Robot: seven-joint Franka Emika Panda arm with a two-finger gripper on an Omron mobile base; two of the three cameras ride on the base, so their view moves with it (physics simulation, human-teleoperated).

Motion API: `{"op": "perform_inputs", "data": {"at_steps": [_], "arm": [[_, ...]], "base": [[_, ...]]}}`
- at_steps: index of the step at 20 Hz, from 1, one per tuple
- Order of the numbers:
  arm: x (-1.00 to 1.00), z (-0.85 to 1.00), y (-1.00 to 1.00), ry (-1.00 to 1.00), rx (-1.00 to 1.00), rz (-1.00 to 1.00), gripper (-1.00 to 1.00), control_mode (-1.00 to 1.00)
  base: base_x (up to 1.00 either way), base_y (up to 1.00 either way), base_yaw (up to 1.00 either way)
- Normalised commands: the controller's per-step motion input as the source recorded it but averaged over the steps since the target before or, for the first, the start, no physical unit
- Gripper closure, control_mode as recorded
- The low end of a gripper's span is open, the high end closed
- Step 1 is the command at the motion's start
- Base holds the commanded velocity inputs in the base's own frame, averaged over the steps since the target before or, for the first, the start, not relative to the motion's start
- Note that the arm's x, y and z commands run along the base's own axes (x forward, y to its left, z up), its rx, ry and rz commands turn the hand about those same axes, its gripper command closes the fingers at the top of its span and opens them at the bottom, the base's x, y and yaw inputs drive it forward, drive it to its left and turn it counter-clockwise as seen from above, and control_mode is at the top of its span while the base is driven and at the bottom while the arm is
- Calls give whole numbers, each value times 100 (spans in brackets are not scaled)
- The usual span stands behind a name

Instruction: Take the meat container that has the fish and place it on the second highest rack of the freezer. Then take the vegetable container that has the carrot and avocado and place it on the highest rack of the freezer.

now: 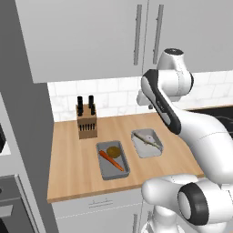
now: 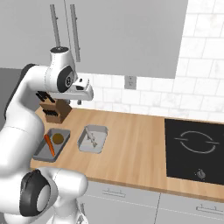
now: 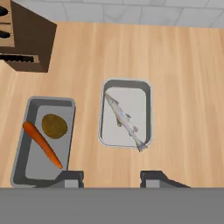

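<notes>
Hovering high over the wooden desk (image 1: 77, 154), the pincer (image 3: 111, 177) points down at the two trays, and nothing sits between its dark fingertips (image 3: 70, 178). The tips stand apart with a clear gap, roughly as wide as the meat container (image 3: 127, 113) looks from up here; the opening reads as partly spread rather than fully wide, and empty.

The meat container lies flat on the desk with the fish (image 3: 124, 120) set diagonally inside it. Just beside it, apart and not touching, rests the vegetable container (image 3: 41, 140), holding the carrot (image 3: 43, 144) and the avocado (image 3: 54, 125). A knife block (image 3: 24, 41) stands behind the trays near the tiled wall. In the right base view a black cooktop (image 2: 197, 146) lies well apart from both trays.

The first step appears to be in hand: approaching the fish tray, not yet grasping it. The next move probably calls for a descent onto one rim or wall of that tray, with the tips lined up across the thin metal edge, since the tray body looks too broad to span.

The freezer is hard to identify: a tall grey slab (image 1: 18, 113) runs down the left base view's edge, but whether it is the freezer's side cannot be told, and no door, handle or racks can be made out. The pincer is only partly hidden behind the arm's links in the base views.
</notes>
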Motion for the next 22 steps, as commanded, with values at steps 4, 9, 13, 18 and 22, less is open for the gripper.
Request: {"op": "perform_inputs", "data": {"at_steps": [4,9,13,18,22], "arm": [[-5,-4,0,0,0,-1,-100,-100],[-1,-25,-16,8,0,-18,-100,-100],[0,-44,-27,20,0,-28,-100,-100],[0,-62,-20,25,1,-28,-100,-100],[0,-68,-3,18,1,-25,-100,-100]], "base": [[0,0,0],[0,0,0],[0,0,0],[0,0,0],[0,0,0]]}}
